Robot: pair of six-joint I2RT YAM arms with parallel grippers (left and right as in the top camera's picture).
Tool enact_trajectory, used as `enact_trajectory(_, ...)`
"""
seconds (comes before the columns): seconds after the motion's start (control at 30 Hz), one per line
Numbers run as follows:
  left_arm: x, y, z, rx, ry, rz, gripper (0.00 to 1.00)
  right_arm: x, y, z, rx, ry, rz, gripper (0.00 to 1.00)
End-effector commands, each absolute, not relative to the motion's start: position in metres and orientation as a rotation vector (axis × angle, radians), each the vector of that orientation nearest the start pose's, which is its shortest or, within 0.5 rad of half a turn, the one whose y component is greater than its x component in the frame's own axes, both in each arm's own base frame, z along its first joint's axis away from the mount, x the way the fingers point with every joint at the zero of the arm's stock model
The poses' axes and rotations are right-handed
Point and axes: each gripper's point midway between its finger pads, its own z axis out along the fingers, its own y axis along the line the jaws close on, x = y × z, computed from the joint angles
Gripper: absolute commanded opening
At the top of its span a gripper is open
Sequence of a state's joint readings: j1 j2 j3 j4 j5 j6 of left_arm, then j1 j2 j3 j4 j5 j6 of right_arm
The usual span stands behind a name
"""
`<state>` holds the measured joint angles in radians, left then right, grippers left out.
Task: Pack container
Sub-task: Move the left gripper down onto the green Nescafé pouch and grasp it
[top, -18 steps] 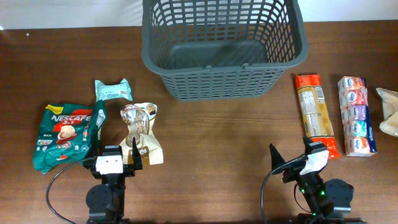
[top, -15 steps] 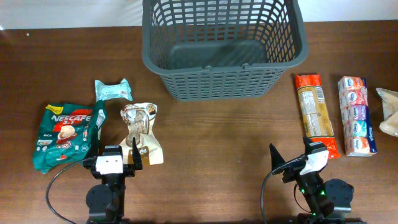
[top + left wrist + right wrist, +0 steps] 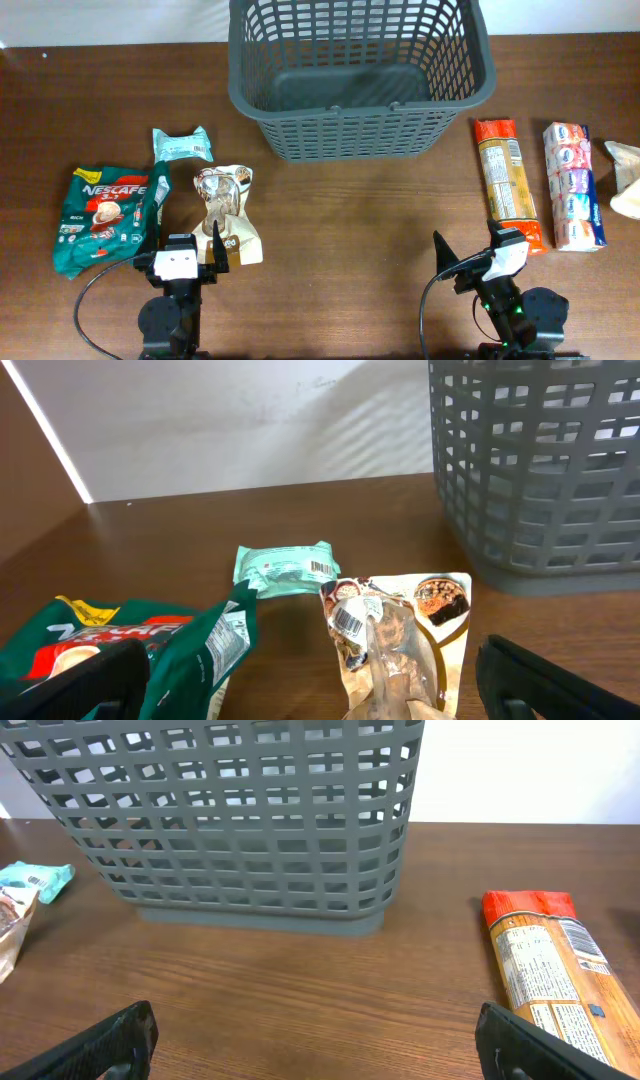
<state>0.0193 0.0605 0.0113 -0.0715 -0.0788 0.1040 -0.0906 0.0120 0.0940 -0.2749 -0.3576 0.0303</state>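
Note:
The container (image 3: pixel 350 135), a large dark grey lattice basket, stands at the back centre and looks empty; it also shows in the left wrist view (image 3: pixel 540 470) and the right wrist view (image 3: pixel 250 830). My left gripper (image 3: pixel 185 255) is open and empty at the front left, just in front of a beige pouch with a clear window (image 3: pixel 226 210), which lies between its fingers in the left wrist view (image 3: pixel 395 650). My right gripper (image 3: pixel 478 262) is open and empty at the front right, over bare table (image 3: pixel 318 1045). A long orange packet (image 3: pixel 507 180) lies to its right (image 3: pixel 545 970).
A green Nescafe bag (image 3: pixel 105 215) and a small mint packet (image 3: pixel 181 144) lie at the left. A tissue multi-pack (image 3: pixel 572 185) and a pale packet (image 3: pixel 625 180) lie at the far right edge. Bare wood lies between both grippers and the basket.
Both arms are still. The pale packet at the far right edge looks slightly shifted.

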Motion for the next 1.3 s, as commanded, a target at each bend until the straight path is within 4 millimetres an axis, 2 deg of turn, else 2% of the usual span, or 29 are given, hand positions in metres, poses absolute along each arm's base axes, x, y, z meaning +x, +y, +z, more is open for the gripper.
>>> enact_trajectory(0.0,0.247,0.018,0.148,0.006,1.691,0.149,0.99,0.230,0.042,0.150,-0.153,1.753,0.289,0.99)
enact_trajectory(0.23,0.247,0.018,0.148,0.006,1.691,0.149,0.99,0.230,0.042,0.150,-0.153,1.753,0.289,0.99)
enact_trajectory(0.33,0.248,0.017,0.154,0.008,1.665,0.145,0.99,0.230,0.042,0.150,-0.153,1.753,0.289,0.99)
enact_trajectory(0.43,0.248,0.007,0.146,0.056,1.696,0.093,0.99,0.230,0.042,0.150,-0.153,1.753,0.289,0.99)
enact_trajectory(0.53,0.248,-0.011,0.146,0.042,1.700,-0.071,0.99,0.230,0.042,0.150,-0.153,1.753,0.289,0.99)
enact_trajectory(0.6,0.245,-0.027,0.144,0.000,1.739,-0.249,0.99,0.230,0.042,0.150,-0.153,1.753,0.289,0.99)
enact_trajectory(0.63,0.238,-0.037,0.143,-0.047,1.806,-0.369,0.99,0.230,0.042,0.150,-0.153,1.753,0.289,0.99)
enact_trajectory(0.67,0.235,-0.037,0.145,-0.077,1.839,-0.393,0.99,0.230,0.042,0.150,-0.153,1.753,0.290,0.99)
enact_trajectory(0.77,0.227,-0.034,0.169,-0.104,1.888,-0.378,0.99,0.230,0.042,0.150,-0.153,1.753,0.289,0.99)
enact_trajectory(0.83,0.226,-0.029,0.214,-0.111,1.902,-0.335,0.99,0.230,0.042,0.150,-0.153,1.753,0.289,0.99)
enact_trajectory(0.93,0.231,-0.026,0.265,-0.076,1.994,-0.282,0.99,0.230,0.042,0.150,-0.153,1.753,0.289,0.99)
enact_trajectory(1.03,0.248,-0.023,0.290,0.002,2.165,-0.206,0.99,0.230,0.042,0.150,-0.153,1.753,0.290,0.99)
enact_trajectory(1.13,0.277,-0.017,0.296,0.110,2.351,-0.117,0.99,0.230,0.042,0.150,-0.153,1.753,0.289,0.99)
enact_trajectory(1.27,0.320,-0.009,0.284,0.164,2.501,-0.062,0.99,0.230,0.042,0.150,-0.153,1.753,0.289,0.99)
